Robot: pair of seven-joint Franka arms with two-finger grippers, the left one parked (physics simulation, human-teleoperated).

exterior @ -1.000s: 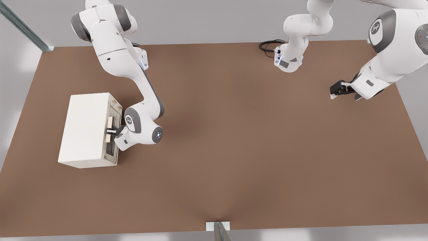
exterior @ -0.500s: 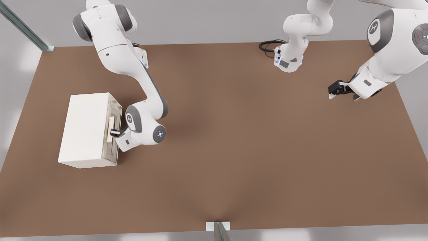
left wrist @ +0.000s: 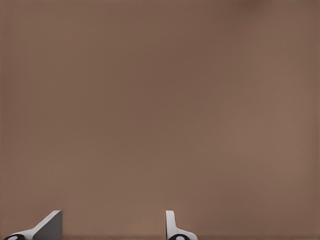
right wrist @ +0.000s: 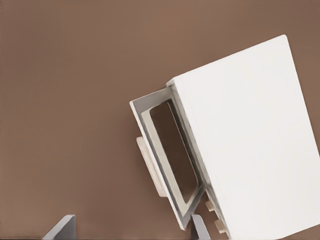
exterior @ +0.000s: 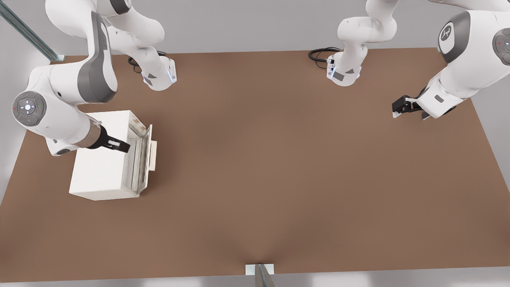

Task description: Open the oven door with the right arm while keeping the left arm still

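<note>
A bare robot test cell, rendered in a simulator, not a home or kitchen. A wide brown table (exterior: 279,179) fills the floor of the scene, plain and flat, set against blank grey walls. Metal frame struts (exterior: 28,32) run in from the corner and from the near edge, like the bars of a rig. White jointed arms are bolted onto the tabletop at their bases, and a black cable (exterior: 318,54) loops by one base. The only household thing is a small cream-white box oven (exterior: 101,159), standing alone on the table. Above its top hangs the right arm's gripper (exterior: 119,146), clear of the door.
</note>
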